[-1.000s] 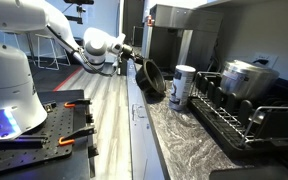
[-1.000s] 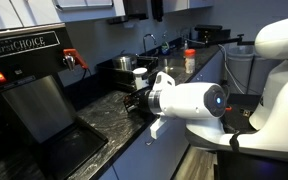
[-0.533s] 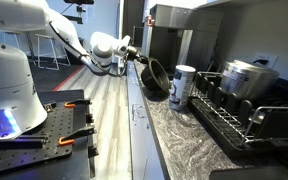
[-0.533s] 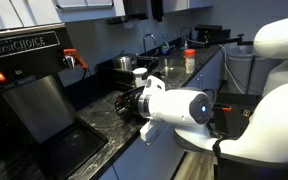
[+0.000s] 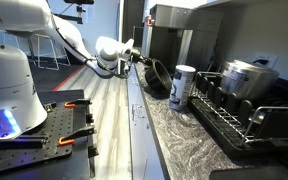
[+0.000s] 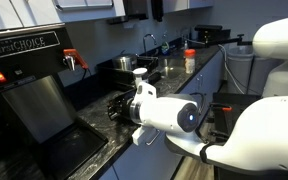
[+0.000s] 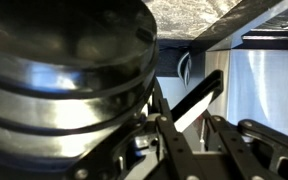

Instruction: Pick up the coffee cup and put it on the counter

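Note:
The coffee cup [image 5: 156, 77] is a squat black round vessel, held tilted with its wide mouth showing, at the near edge of the speckled stone counter [image 5: 184, 140]. My gripper [image 5: 138, 59] grips it from the aisle side and is shut on it. In an exterior view the black gripper shows beyond the white wrist, and the cup is a dark shape at the front edge of the counter [image 6: 96, 118]. In the wrist view the cup [image 7: 64, 70] fills the upper left, against the gripper's fingers [image 7: 184, 112]. The counter [image 7: 199, 15] runs along the top.
A tall white tumbler [image 5: 183, 85] stands just behind the cup. A dish rack [image 5: 234, 112] holds a steel pot [image 5: 246, 77]. A coffee machine [image 5: 169, 40] [image 6: 24, 90] stands on the counter. Tools lie on the black perforated table [image 5: 34, 140]. A red-lidded jar [image 6: 190, 60] stands farther along the counter.
The arm has carried the cup toward the counter and the coffee machine. The cup stays tilted in the gripper.

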`<state>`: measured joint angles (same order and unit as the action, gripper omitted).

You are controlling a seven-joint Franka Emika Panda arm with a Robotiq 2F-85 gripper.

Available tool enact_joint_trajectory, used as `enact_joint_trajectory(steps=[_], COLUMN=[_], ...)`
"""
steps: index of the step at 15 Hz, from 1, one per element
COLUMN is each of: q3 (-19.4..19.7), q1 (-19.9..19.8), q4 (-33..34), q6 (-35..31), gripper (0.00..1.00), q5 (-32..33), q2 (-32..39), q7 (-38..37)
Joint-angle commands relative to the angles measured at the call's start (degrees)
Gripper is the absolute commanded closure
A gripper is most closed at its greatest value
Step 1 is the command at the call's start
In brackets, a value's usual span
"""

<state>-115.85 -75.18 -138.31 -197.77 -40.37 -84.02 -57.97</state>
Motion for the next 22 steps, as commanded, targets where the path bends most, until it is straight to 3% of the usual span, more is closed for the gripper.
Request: enact_joint_trajectory(steps=[1,6,16,22], q3=[-0.29,2.75,2.66,1.59], q1=[-1.85,0.26,-2.3,-6.54], q4=[1.88,-1.07,1.85,4.53], q6=[-0.44,-0.43,-0.6,-0.6], gripper=[0.93,0.93,0.93,0.93], q5=[1.19,0.37,-1.61,-2.09], q2=[-0.16,-0.15,-0.15,-0.16], q7=[-0.01,0.48,6.66,10.12])
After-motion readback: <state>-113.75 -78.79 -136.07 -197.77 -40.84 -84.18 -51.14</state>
